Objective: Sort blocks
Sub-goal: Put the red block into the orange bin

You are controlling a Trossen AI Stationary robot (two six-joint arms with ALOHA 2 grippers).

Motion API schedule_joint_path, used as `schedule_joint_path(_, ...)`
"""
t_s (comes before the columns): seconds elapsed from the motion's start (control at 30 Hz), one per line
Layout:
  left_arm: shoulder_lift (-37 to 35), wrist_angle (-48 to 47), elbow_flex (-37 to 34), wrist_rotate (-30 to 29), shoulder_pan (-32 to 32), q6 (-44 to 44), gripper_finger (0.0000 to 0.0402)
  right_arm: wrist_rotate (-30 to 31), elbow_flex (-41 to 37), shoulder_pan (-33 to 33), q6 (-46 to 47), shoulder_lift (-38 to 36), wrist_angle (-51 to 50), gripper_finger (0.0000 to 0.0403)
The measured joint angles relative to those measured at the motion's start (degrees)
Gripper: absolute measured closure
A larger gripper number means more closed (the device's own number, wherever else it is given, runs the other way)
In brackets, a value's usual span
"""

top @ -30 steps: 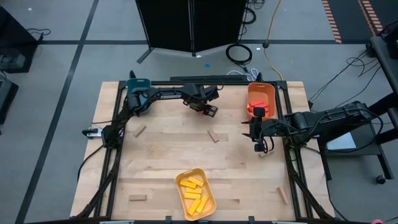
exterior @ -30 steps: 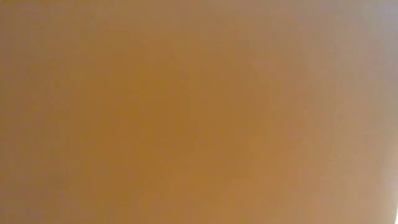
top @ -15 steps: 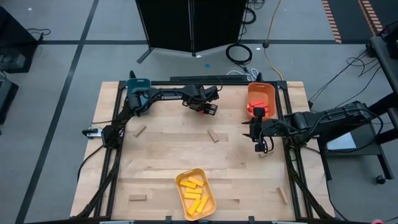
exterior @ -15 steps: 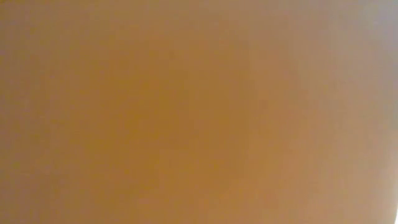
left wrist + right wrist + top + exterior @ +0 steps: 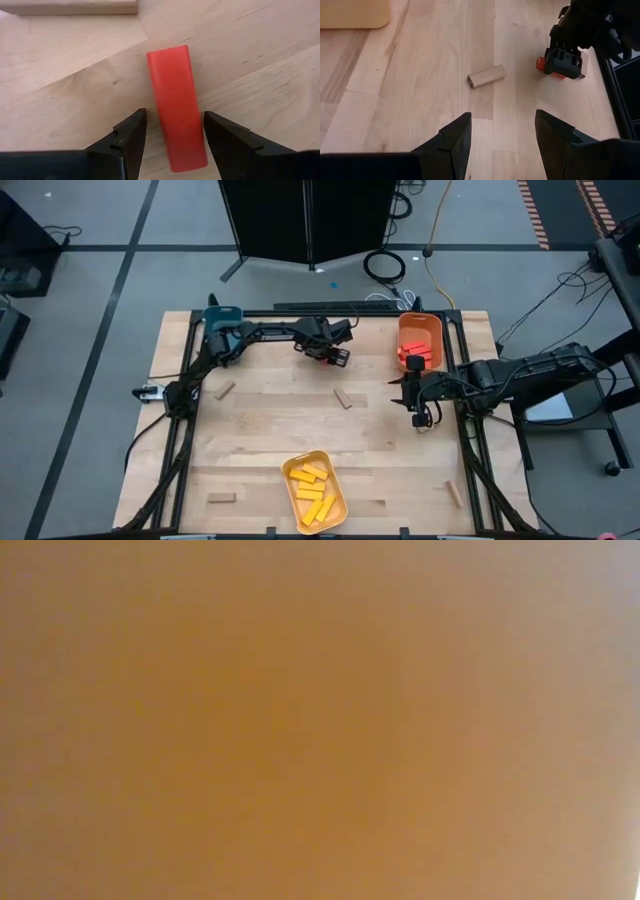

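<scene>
A red block lies flat on the wooden table near its far edge. My left gripper points down over it, open, one finger on each long side with a narrow gap left on both. In the high view that gripper is at the far middle. My right gripper hangs open above the table's right part with nothing between its fingers. Tan blocks lie loose, one in the middle. Several yellow blocks fill the yellow tray. Red blocks sit in the orange tray.
A teal tray is at the far left under the left arm. Other tan blocks lie at the left, near left, near right and by the right gripper. The low view is blocked by an orange blur.
</scene>
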Motion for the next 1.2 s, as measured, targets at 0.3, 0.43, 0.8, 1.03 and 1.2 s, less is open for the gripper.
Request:
schedule_joint_path(0.3, 0.26, -1.21, 0.82, -1.42, -0.41, 4.89, 0.0294, 0.13, 0.0, 0.0, 0.0, 0.01, 0.03, 0.0241)
schedule_joint_path(0.43, 0.44, -1.58, 2.04, -2.6, -0.68, 8.34, 0.0324, 0.13, 0.0, 0.0, 0.0, 0.01, 0.05, 0.0241)
schedule_joint_path(0.8, 0.29, 0.02, 10.11, -0.13, -2.52, 13.01, 0.0323, 0.2, 0.0, 0.0, -0.77, 0.01, 0.65, 0.0241)
schedule_joint_path(1.03, 0.68, 23.76, 12.34, 8.0, -3.69, 14.25, 0.0322, 0.22, 0.31, 0.0, -1.89, 0.01, 2.99, 0.0241)
schedule_joint_path(1.2, 5.17, 41.91, 12.32, 14.58, -2.1, 8.17, 0.032, 0.44, 2.38, 0.02, -2.36, -0.49, 2.89, 0.0241)
